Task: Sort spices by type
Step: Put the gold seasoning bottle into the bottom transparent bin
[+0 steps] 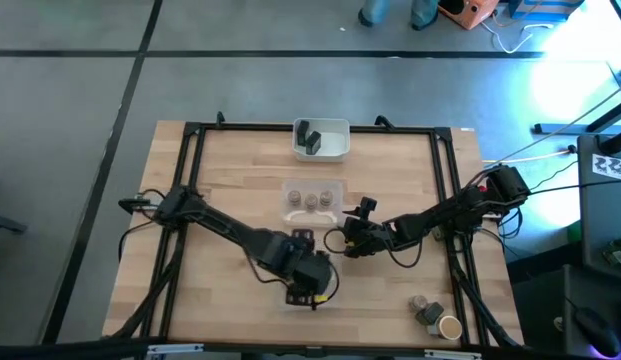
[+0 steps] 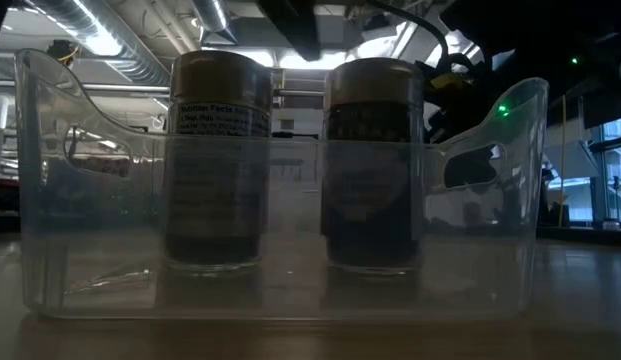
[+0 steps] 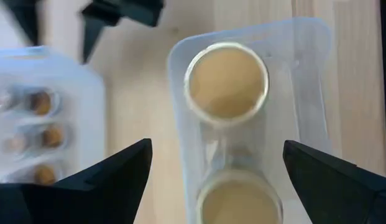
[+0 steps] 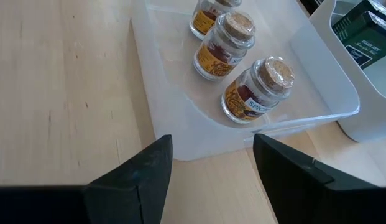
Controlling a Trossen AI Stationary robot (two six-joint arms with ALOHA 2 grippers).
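Two tan-topped round jars [image 3: 227, 81] [image 2: 218, 160] stand upright in a clear tray [image 3: 304, 74]. My left gripper [image 3: 217, 146] hangs open above them, pointing down, and hides them in the high view [image 1: 308, 285]. Three small cork-topped jars [image 4: 255, 90] [image 1: 311, 200] stand in a second clear tray [image 4: 174, 118]. My right gripper [image 4: 211, 140] [image 1: 352, 240] is open and empty just near and right of that tray. Dark blocky containers [image 1: 308, 138] sit in a white tray [image 1: 335, 128] at the far edge.
At the table's near right corner stand a small grey round jar [image 1: 418, 303], a dark block [image 1: 430, 317] and a cream-topped jar [image 1: 449, 327]. A black frame [image 1: 190, 150] runs round the table. Bare wood lies at the left and near left.
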